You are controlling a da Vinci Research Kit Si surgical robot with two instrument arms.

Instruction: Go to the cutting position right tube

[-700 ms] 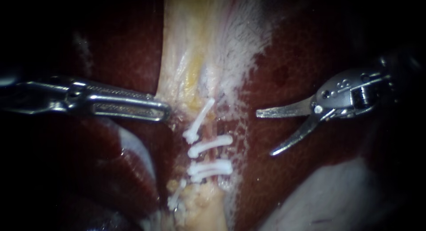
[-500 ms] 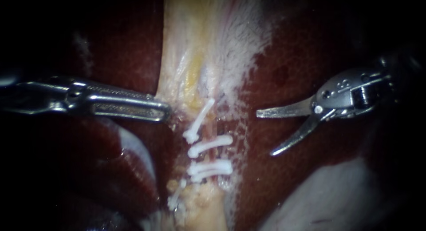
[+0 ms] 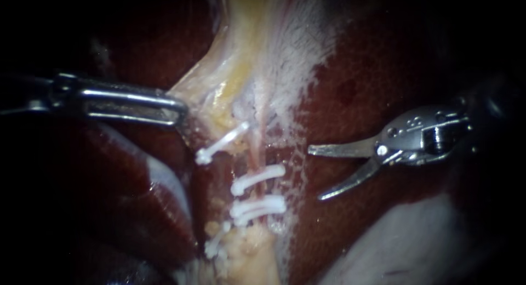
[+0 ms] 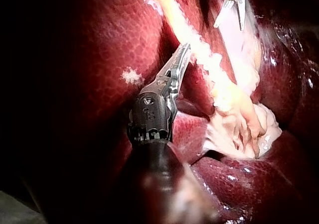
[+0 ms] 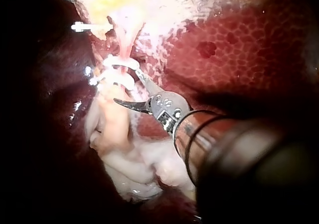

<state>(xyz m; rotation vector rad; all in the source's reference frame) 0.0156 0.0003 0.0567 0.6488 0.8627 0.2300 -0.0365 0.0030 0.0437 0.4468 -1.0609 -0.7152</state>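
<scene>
A pinkish tube (image 3: 262, 140) runs down the pale tissue band (image 3: 246, 55), crossed by two white clips (image 3: 257, 178) (image 3: 258, 206). Another clip (image 3: 222, 145) lies slanted further left. My left instrument (image 3: 174, 113) is shut on the band's left edge and draws it leftward; the left wrist view shows its jaws (image 4: 181, 58) closed on that yellowish strip. My right instrument (image 3: 313, 174) hovers to the right of the clips, its two blades open and clear of the tube. In the right wrist view the blades (image 5: 125, 87) gape just short of the clipped tube (image 5: 119, 67).
Dark red liver (image 3: 372, 71) surrounds the band on both sides. A pale smooth mass (image 3: 405, 241) lies at the lower right. A further clip (image 3: 216, 242) sits low on lumpy yellow tissue (image 3: 249, 252). The pale folded tissue (image 5: 144, 169) lies beneath my right instrument.
My left instrument pulled the band's edge left and upward, carrying the upper clip leftward. My right instrument moved a little left and down toward the clips, blades still open.
</scene>
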